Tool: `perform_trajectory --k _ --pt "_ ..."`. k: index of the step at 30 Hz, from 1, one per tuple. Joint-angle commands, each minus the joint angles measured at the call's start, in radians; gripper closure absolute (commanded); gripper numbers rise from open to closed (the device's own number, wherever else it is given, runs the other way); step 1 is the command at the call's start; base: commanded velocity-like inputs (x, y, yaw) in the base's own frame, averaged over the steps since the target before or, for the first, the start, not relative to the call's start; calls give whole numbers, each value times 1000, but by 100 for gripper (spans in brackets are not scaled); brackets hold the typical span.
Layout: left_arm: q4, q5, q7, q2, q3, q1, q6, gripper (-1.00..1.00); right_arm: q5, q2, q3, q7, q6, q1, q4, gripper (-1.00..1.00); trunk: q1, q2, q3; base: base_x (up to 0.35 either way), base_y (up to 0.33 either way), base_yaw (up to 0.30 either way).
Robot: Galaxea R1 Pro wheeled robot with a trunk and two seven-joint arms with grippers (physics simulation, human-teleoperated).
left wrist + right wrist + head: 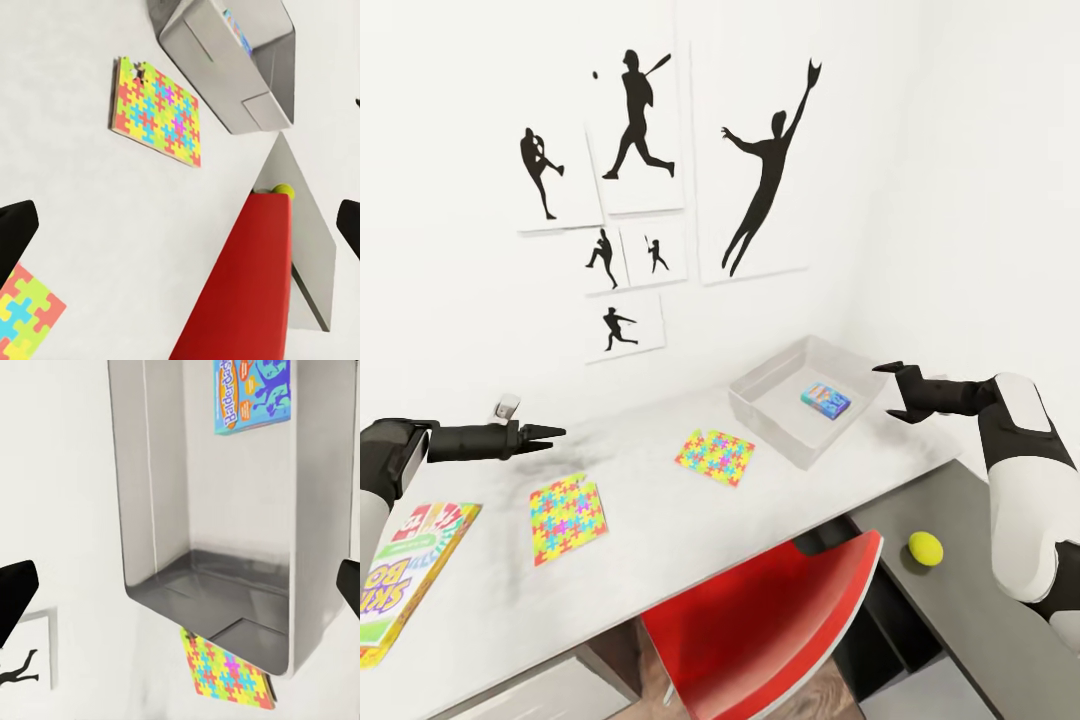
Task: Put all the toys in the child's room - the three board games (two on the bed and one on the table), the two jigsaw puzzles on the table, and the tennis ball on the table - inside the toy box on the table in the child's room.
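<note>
Now we hover right tool (893,392) open beside toy box (772,413) holding blue game (825,399); left tool (548,439) empty, spread above counter (660,520).

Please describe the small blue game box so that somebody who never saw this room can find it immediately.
Find the long pale table under the baseball silhouette pictures. Near its far right end stands a shallow grey toy box, and the blue game box lies flat inside. It is the only item in the tray; both jigsaw squares lie outside on the tabletop.
</note>
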Motion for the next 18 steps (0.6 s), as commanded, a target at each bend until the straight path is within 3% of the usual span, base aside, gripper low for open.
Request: perform_trajectory --k 1,18 --pt "-1 -11 -8 -1 5 -1 10 -100 -10 0 -2 -10 2 -1 -1 -100 1 -2 0 -1 0 0" --pt "0 -11 -8 -1 5 -1 9 -100 -10 0 -2 -9 4 17 -7 -100 1 -2 28 0 0 0"
